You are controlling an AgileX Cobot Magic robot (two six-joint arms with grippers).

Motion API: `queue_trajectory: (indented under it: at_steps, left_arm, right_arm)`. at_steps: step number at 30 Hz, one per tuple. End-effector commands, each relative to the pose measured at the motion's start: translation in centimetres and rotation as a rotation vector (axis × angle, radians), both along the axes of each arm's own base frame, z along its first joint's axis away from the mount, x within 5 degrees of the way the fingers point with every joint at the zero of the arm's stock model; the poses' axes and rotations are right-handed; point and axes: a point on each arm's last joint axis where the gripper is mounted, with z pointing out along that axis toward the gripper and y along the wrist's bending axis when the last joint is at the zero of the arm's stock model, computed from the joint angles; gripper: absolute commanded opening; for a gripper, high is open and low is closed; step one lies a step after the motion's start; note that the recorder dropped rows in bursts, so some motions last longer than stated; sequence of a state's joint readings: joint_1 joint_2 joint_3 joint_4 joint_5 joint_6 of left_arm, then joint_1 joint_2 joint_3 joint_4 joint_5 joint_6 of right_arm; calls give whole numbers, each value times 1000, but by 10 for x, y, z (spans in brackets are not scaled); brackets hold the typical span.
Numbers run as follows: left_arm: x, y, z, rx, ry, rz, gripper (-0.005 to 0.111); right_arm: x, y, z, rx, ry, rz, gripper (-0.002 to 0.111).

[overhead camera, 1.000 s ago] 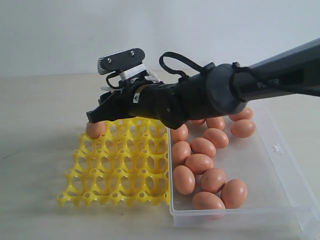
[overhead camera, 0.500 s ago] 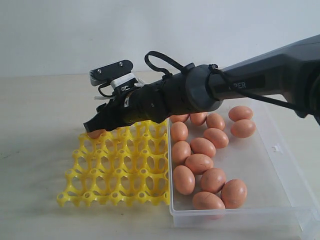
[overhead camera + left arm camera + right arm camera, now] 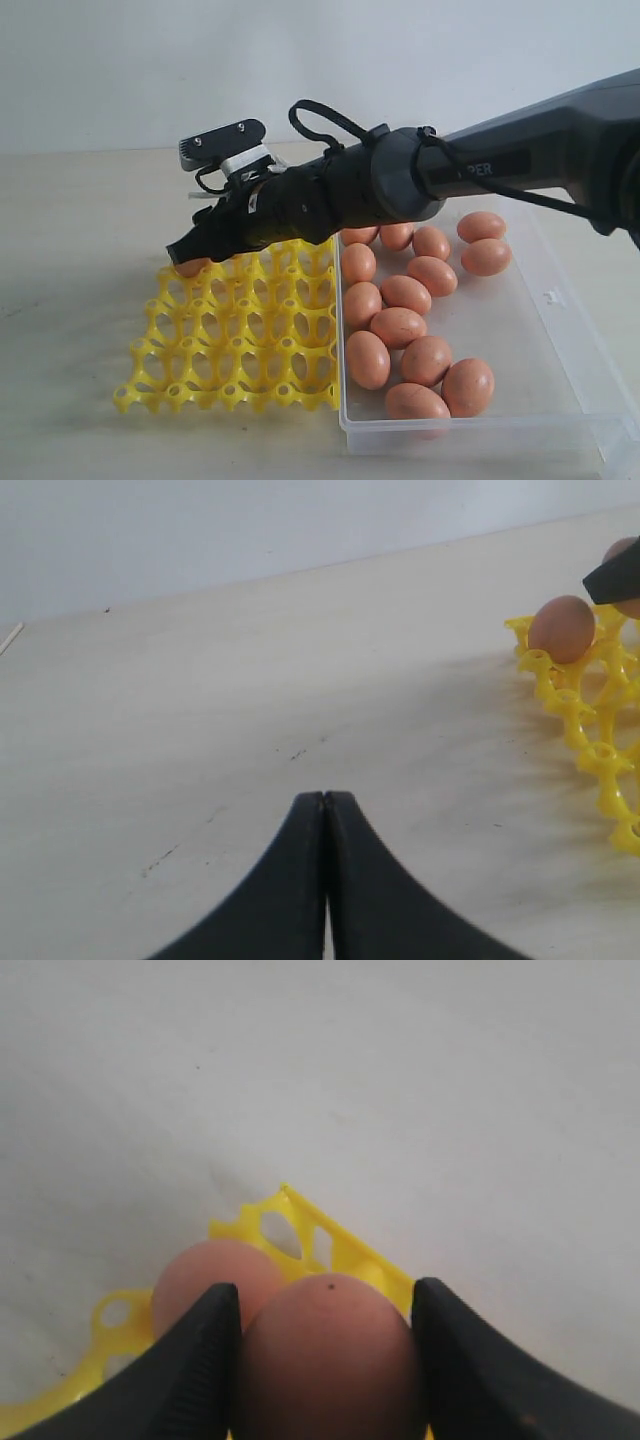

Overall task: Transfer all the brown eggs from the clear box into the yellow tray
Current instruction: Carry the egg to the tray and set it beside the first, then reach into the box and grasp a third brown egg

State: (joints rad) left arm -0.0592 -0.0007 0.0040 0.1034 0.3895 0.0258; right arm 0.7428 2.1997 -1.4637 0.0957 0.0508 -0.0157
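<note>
Right gripper (image 3: 188, 252) clasps a brown egg (image 3: 325, 1360) between its fingers, low over the far left corner of the yellow tray (image 3: 240, 340), close beside a second egg (image 3: 562, 628) seated in a corner cup. Other eggs (image 3: 398, 327) lie in the clear box (image 3: 560, 350) just right of the tray. Left gripper (image 3: 323, 815) hangs pinched closed over the table (image 3: 200, 700)

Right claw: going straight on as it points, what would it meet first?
Probably the yellow tray, just past the brown egg it holds; a seated egg lies close beside. Depth is unclear.
</note>
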Motion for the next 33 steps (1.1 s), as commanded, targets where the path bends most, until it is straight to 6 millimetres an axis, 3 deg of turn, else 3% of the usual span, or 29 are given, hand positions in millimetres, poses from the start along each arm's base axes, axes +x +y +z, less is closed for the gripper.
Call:
queue_trajectory:
  at_steps: [1,7,13,16,21,23,28,33]
  left_arm:
    - [0,0,2,-6,-12,2,0]
    - [0,0,2,-8,-12,2,0]
    - [0,0,2,-5,-12,1,0]
    - [0,0,2,-5,-12,1,0]
    - [0,0,2,-5,-12,1,0]
    - [0,0,2,-5,-12,1,0]
    - [0,0,2,-5,-12,1,0]
    - [0,0,2,-5,-12,1,0]
  right_arm:
    - [0,1,11,12,-23,7,57]
    - [-2,0,29,22,-32,9,57]
    - [-30,-21,74,-110,166,32,54]
    - [-51,-45,94,-227,297,54,40]
    - [-77,-100,135,-202,278,6,2]
    - [-85,-125,143,-204,290,-35,0]
    - [-89,-172,132,-271,463,-158,0]
    - [-74,-187,105,-275,565,-239,16]
